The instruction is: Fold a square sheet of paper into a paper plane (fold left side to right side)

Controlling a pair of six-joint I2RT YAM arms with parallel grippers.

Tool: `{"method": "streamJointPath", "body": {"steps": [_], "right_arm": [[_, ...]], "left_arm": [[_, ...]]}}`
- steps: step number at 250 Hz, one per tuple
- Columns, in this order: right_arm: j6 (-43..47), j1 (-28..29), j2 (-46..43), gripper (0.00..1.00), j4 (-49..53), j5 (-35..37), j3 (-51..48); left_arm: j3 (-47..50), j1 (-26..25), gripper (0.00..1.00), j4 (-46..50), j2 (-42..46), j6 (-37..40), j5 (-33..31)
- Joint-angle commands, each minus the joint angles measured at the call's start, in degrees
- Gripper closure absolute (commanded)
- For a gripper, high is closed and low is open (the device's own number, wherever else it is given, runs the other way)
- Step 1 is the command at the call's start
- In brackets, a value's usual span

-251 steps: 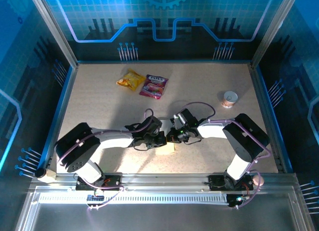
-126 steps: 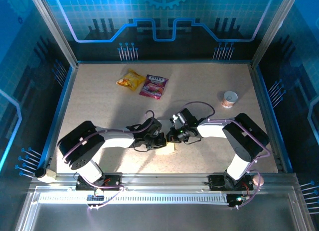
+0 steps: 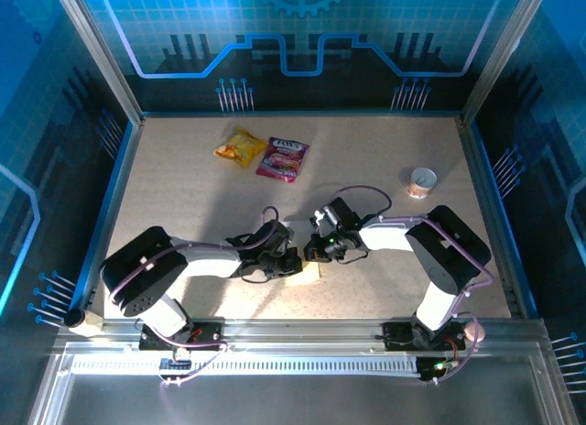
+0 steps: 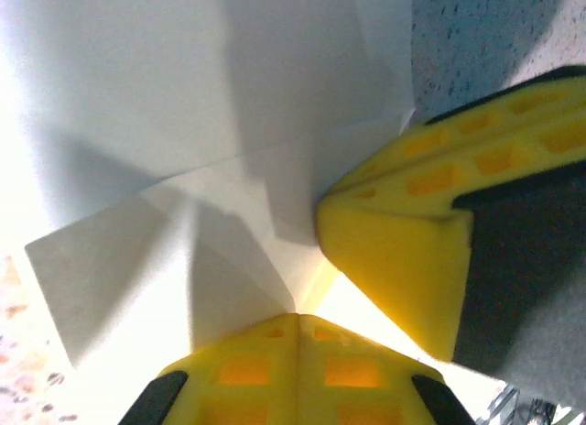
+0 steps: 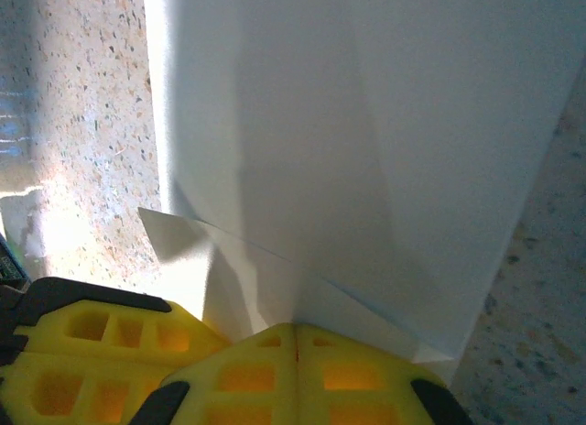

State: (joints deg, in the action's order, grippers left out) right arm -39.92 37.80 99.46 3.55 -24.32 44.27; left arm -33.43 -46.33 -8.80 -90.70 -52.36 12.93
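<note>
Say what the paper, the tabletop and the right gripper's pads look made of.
Paper: thin matte white sheet; sharp creases, overlapping layers.
Tabletop: speckled beige, likely laminate or stone-look composite.
Pads of the right gripper: yellow, matte, moulded with gridded pockets; probably rubber or foam.

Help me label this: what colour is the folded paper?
The paper is plain white, clearest in the right wrist view.
</note>
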Motion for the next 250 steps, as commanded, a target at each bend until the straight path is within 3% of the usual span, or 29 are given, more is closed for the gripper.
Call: {"method": "streamJointPath", "body": {"steps": [1, 250], "right_arm": [[1.86, -0.87, 4.93, 1.0, 9.54, 8.61, -2.46], [2.92, -1.5, 4.64, 1.0, 11.04, 8.51, -1.65]], "left_arm": [[2.84, -0.17, 1.0, 6.05, 1.52, 1.33, 2.09], [6.38, -0.37, 1.0, 18.84, 10.99, 7.76, 2.47]]}}
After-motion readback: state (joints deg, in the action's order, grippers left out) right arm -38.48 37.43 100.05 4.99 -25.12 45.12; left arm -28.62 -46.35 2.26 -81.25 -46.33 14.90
